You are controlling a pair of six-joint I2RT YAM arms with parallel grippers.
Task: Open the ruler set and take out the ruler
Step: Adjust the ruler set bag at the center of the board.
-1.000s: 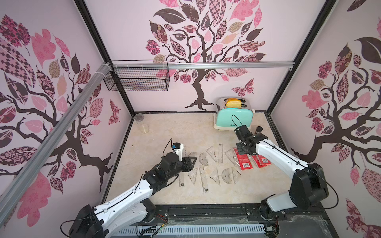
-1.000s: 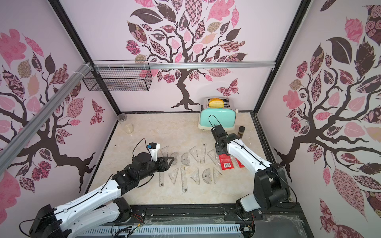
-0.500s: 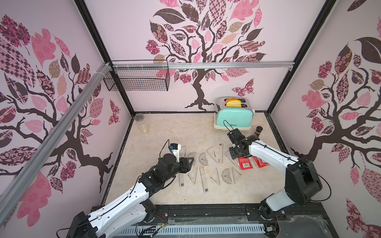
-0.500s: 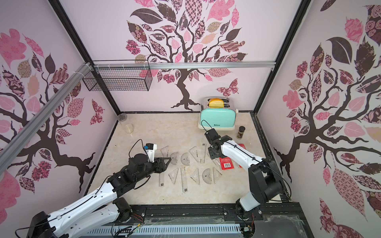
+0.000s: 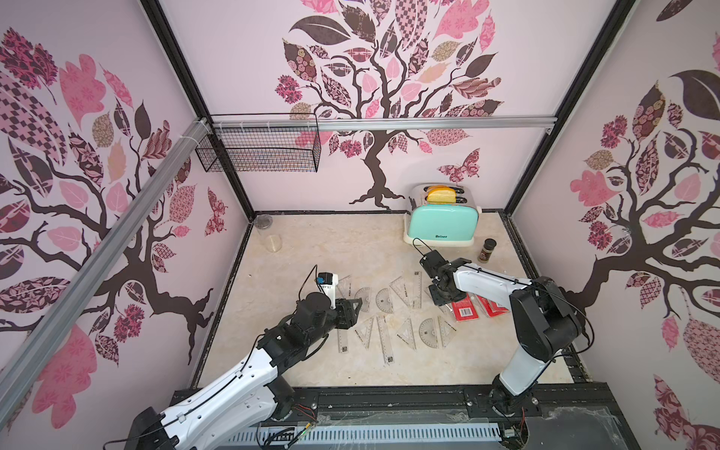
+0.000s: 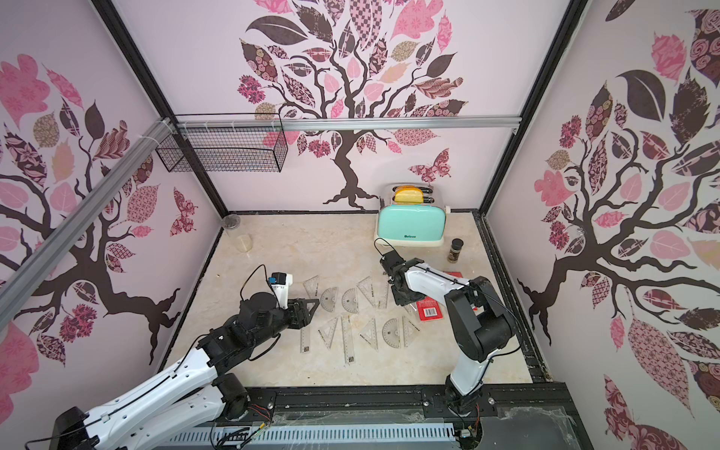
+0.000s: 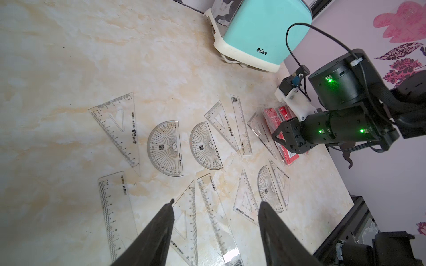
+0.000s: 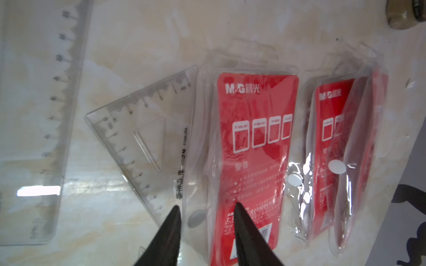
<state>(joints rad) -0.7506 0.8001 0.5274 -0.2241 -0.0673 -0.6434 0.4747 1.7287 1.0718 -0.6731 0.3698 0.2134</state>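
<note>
Two ruler sets lie at the right, red cards in clear pouches: one next to another. My right gripper hangs over the nearer pouch's left edge. It is open, its fingers either side of the clear flap and its white snap. A clear set square touches that edge. My left gripper is open and holds nothing, above loose clear rulers.
Several clear set squares and protractors lie spread over the middle of the table. A mint toaster and a small spice jar stand at the back right. A clear cup stands back left under a wire basket.
My right gripper has moved left and toward the front, from above the packs to the left pack's edge, its jaws widening and then narrowing. The left arm has barely moved.
</note>
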